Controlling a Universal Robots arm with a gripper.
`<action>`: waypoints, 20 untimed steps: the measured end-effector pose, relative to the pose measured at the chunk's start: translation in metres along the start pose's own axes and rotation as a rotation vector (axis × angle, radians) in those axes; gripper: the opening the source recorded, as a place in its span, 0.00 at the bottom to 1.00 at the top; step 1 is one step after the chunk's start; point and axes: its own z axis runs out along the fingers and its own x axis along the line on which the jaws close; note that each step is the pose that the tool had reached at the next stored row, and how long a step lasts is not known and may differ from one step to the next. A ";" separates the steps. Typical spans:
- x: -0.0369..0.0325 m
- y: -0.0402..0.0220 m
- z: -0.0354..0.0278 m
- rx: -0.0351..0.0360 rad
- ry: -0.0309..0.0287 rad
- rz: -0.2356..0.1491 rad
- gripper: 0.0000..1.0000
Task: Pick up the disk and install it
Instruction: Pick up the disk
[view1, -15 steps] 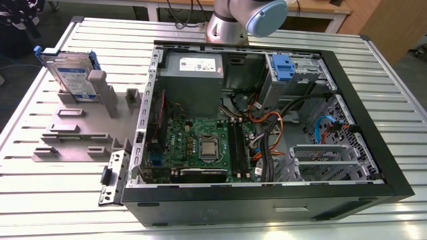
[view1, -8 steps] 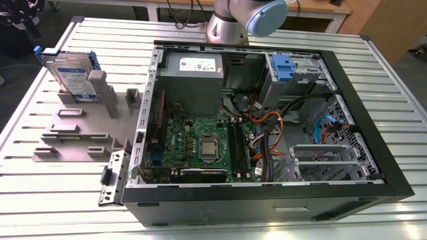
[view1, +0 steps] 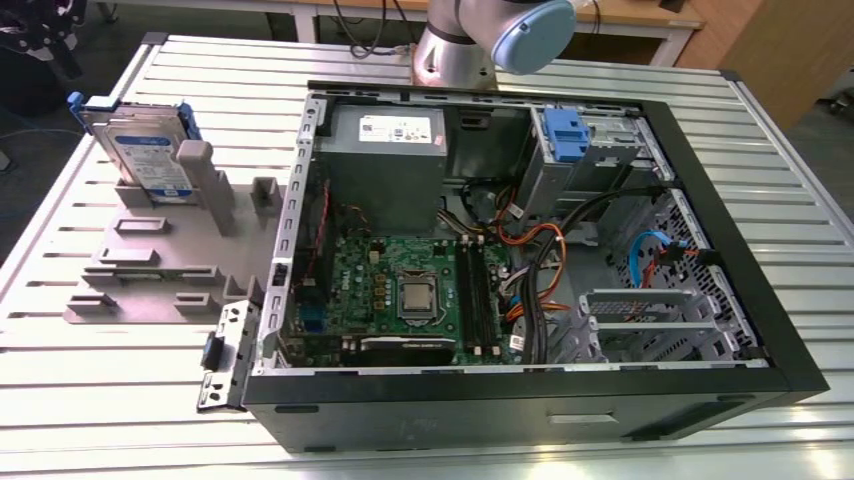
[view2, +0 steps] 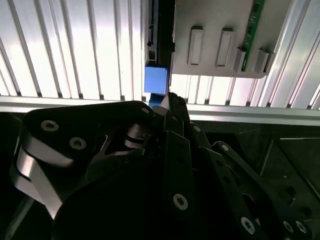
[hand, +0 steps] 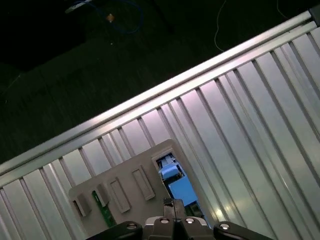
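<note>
The pincer hangs over the slatted table, clenched on nothing, its tips drawn together. Straight ahead of those tips sits the disk, its blue frame showing in both wrist views. I cannot tell how much air lies between the two. The disk stands on edge in a grey holder, label side visible in the exterior view, blue frame wrapped round its rim. Also in that holder, to one side of the disk from where the pincer looks, there's a small green board. Beyond the holder, farther from the pincer, the open case lies on the table with its motherboard up. Its drive bay with the blue latch sits in a far corner.
</note>
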 end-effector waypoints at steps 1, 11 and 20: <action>0.0000 0.0000 0.0001 -0.0003 0.0008 -0.019 0.11; 0.0000 -0.0001 0.0027 -0.0015 0.0068 -0.136 0.11; -0.0043 -0.0010 0.0058 0.0012 0.0099 -0.191 0.11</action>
